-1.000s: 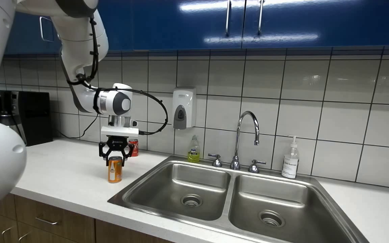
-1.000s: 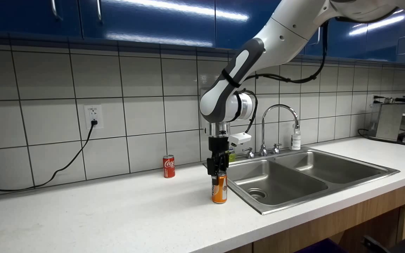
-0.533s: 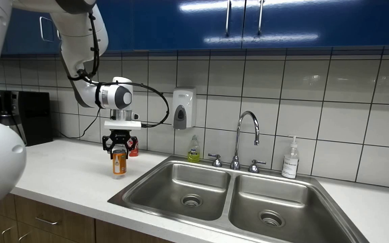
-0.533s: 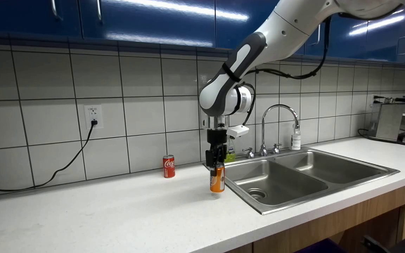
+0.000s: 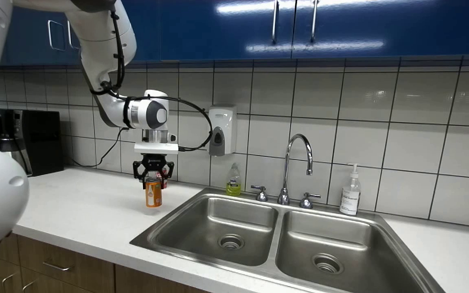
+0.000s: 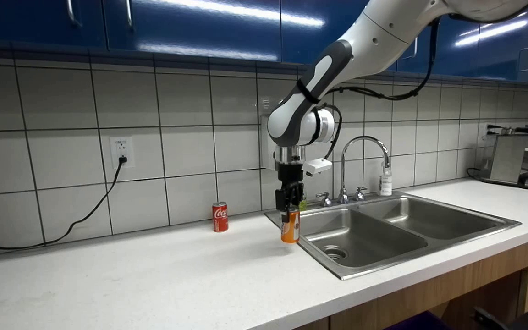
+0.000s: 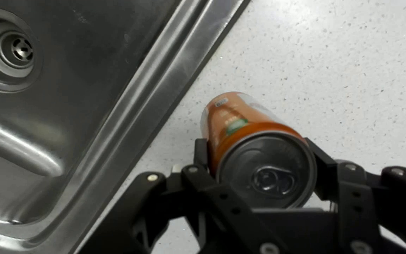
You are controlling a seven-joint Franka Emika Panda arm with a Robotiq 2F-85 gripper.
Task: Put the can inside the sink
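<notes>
Above the white surface [image 6: 154, 275], just left of the sink [image 7: 189, 60], the fingers [image 7: 200, 151] are gripping an orange can [image 5: 153, 195] near its top, holding it upright; a red can [image 6: 220, 217] is standing farther back, near the tiled wall [image 6: 186, 151].

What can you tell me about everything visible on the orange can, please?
The orange can looks metallic, with a dark grey top and a pull tab lying flat; it seems unopened. A pale bottle graphic and a green patch mark its side. About upright, it hangs above the white counter, beside the sink, touching only the gripper, which clasps opposite sides near its top.
</notes>
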